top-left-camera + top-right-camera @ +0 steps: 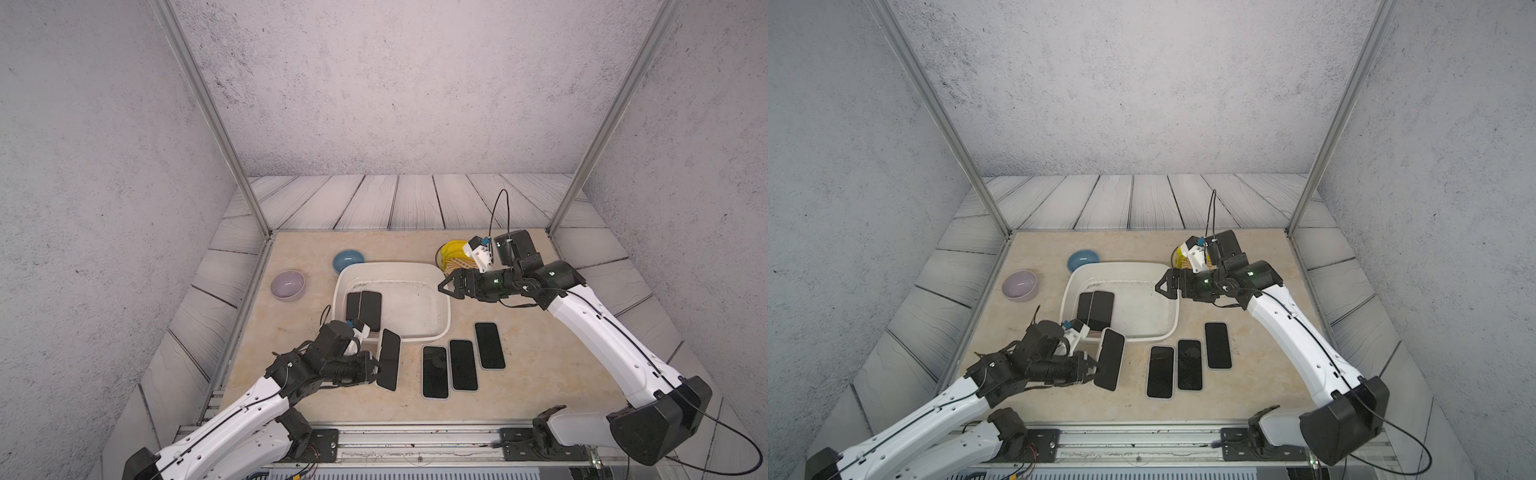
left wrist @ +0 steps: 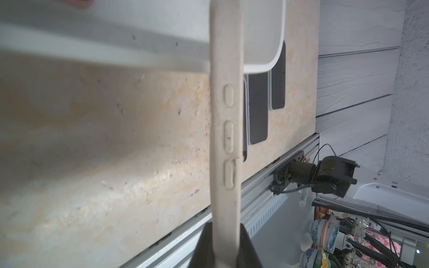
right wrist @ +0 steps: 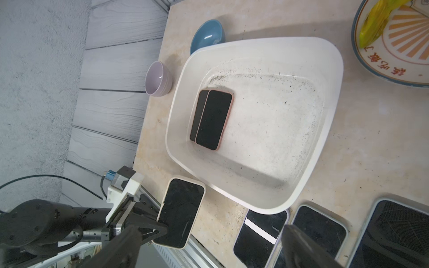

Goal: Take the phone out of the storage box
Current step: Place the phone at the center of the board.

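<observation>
- The phone [image 1: 390,357], black screen in a cream case, is tilted just outside the storage box [image 1: 390,264], over the table [image 1: 540,386].
- The left gripper [image 1: 377,370] pinches its edge. It is being carried out, and should next be laid beside the three phones [image 1: 462,365].
- Two phones [image 1: 365,309] lie stacked inside the box.
- The right gripper [image 1: 444,286] gapes empty at the rim.

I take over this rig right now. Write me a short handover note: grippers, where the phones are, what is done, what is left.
Left gripper: shut on a beige-cased phone, held outside the storage box by its near corner.
Right gripper: open, empty, over the box's rim.
Done: three phones lie on the table in front of the box.
Left: set the held phone down; take out the two overlapping phones in the box, a pink-cased one on a dark one.
</observation>
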